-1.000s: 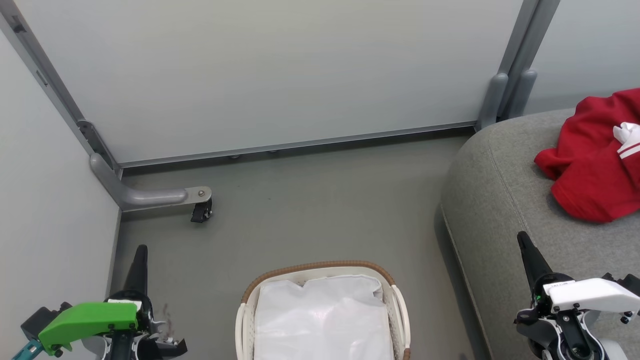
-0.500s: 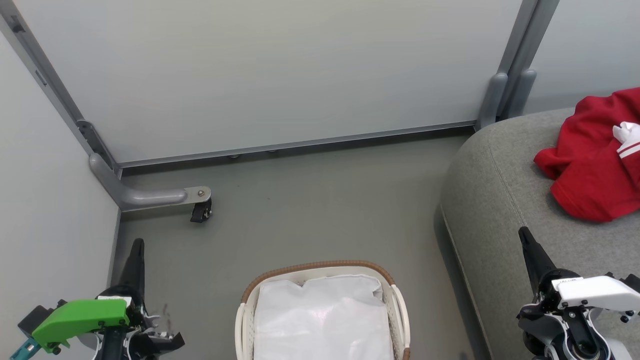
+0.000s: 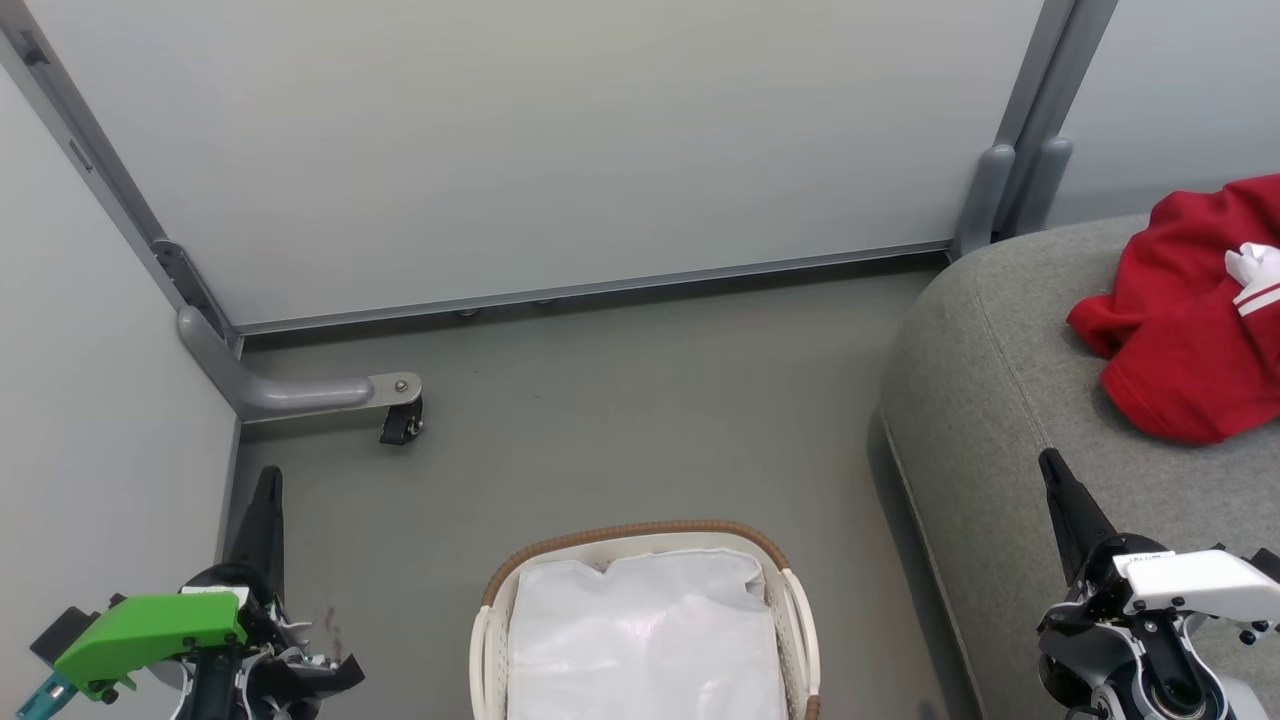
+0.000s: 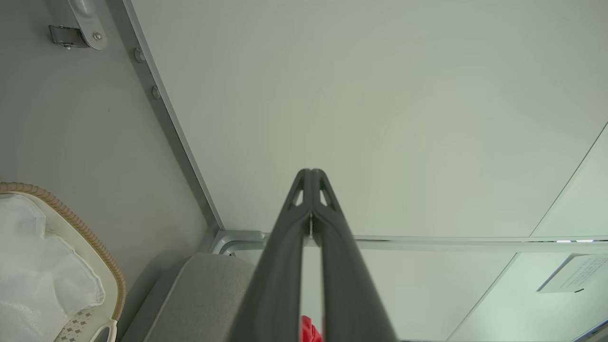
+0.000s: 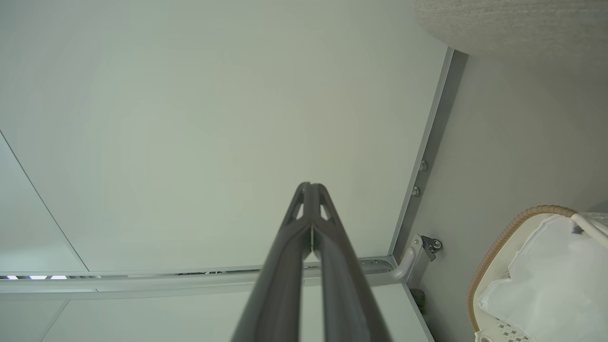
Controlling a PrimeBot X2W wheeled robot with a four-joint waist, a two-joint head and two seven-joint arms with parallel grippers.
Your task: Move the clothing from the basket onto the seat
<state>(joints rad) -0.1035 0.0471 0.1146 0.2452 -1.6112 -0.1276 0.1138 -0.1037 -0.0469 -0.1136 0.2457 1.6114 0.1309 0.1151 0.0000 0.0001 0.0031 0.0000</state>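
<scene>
The soft bright red fabric clothing (image 3: 1185, 340), with a white panel and striped trim, is found bunched on the large grey fabric-upholstered seat (image 3: 1000, 400) at the right edge of the head view. It is well apart from the small oval white plastic basket (image 3: 640, 530) with the brown woven rim. The basket is placed on the grey floor (image 3: 620, 420), near the rounded corner of the seat, and a plain white crumpled liner (image 3: 645, 640) is seen inside it. The left pincer (image 3: 268, 478), carried on a green wrist housing, is pressed together; its two long dark fingers are shown meeting at the tips in the left wrist view, with nothing pinched. It is held over the floor to the left of the basket. The right pincer (image 3: 1048, 462), carried on a white wrist housing, is likewise pressed together and empty, and is held over the front part of the seat, apart from the clothing. Both pincers are pointed toward the pale grey wall panel (image 3: 550, 150). A small black castor (image 3: 402, 425) on a grey metal bracket is seen on the floor beyond the left pincer.
</scene>
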